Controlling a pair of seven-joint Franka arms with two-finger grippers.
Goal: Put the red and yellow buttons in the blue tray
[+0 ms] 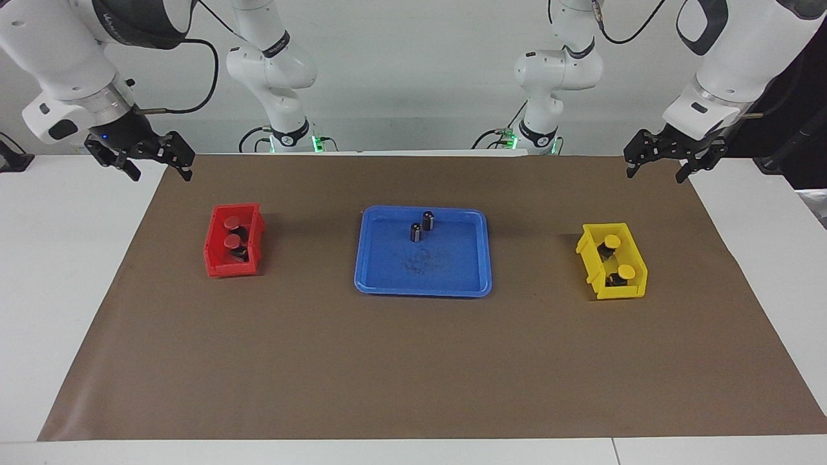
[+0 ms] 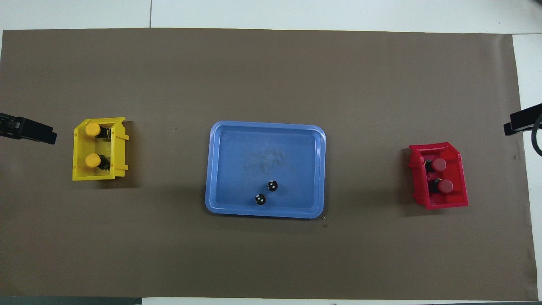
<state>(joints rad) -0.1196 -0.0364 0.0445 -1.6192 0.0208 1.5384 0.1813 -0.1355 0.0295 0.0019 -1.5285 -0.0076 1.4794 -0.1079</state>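
Button sorting: all four caps unmoved, both arms waiting.

Blue tray (image 1: pixel 423 281) mid-mat, holding only two dark capless cylinders (image 1: pixel 421 227). Two red buttons (image 1: pixel 232 232) lie in red bin (image 1: pixel 213 248), toward the right arm's end from the tray; two yellow buttons (image 1: pixel 619 257) in yellow bin (image 1: pixel 597 268), toward the left arm's end. Right gripper (image 1: pixel 158 165) and left gripper (image 1: pixel 656 169) raised over the mat's edge, jaws wide, empty. Advice: descend straight into a bin, clear of its walls; pinch the body beneath the cap.

Two red buttons (image 1: pixel 231 232) sit in the red bin (image 1: pixel 216 255), two yellow buttons (image 1: pixel 618 256) in the yellow bin (image 1: pixel 591 258). The blue tray (image 1: pixel 423 271) between them holds two dark cylinders (image 1: pixel 421 227). Both hands hang open above the mat's two ends.
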